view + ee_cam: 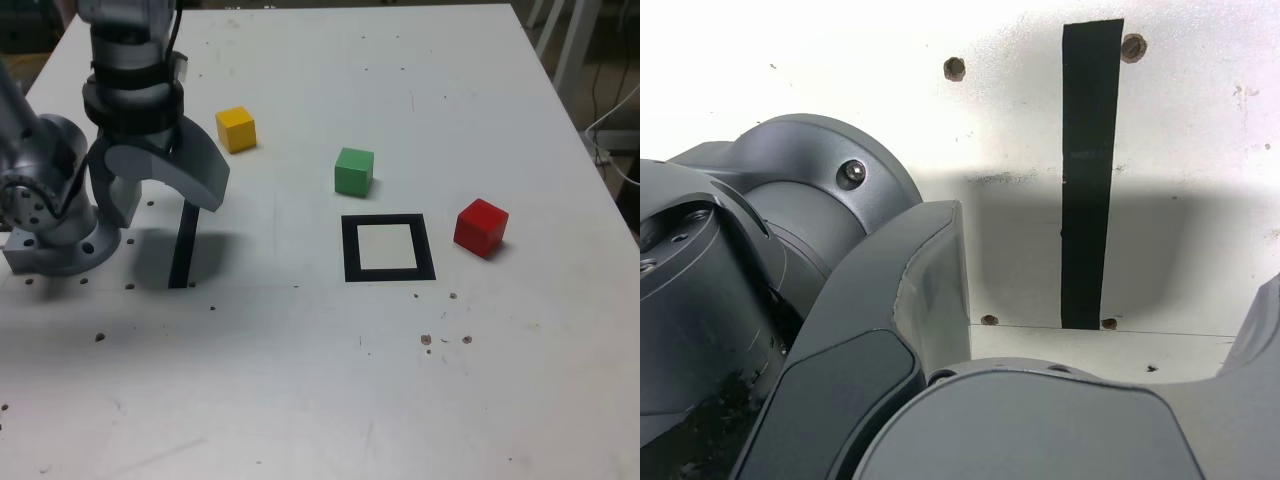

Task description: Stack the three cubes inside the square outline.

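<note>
Three cubes lie apart on the white table in the exterior view: a yellow cube (236,129) at the back, a green cube (354,171) just behind the square outline (388,272), and a red cube (481,227) to that view's right of it. Nothing stands inside the outline's white centre. My gripper (165,205) hangs at that view's left, over a black strip, far from all three cubes, with its jaws open and nothing between them. The wrist view shows my gripper (1105,270) spread wide above the table, with no cube or outline in it.
A straight black strip (184,247) lies on the table under the gripper, also seen as the strip (1087,180) in the wrist view. The arm's grey base (50,215) sits at the exterior view's left edge. Small screw holes (954,68) dot the table (300,380).
</note>
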`<act>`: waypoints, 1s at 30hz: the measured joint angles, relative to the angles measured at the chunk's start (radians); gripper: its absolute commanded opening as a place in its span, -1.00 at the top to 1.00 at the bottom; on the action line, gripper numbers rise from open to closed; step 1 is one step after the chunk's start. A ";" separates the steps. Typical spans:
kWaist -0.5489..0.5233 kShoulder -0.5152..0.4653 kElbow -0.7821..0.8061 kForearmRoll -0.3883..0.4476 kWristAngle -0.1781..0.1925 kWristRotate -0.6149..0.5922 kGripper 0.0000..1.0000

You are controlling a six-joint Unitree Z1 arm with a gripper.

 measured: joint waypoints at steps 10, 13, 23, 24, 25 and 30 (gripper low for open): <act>0.000 0.001 0.000 -0.001 0.000 0.000 -0.99; 0.000 0.004 0.000 -0.002 0.000 0.000 -1.00; 0.000 0.042 -0.044 -0.007 0.003 0.021 -0.99; 0.000 0.046 -0.048 -0.008 0.003 0.024 -0.99; 0.000 0.051 -0.057 -0.008 0.003 0.034 -0.99; 0.000 0.076 -0.098 -0.009 0.003 0.065 -0.99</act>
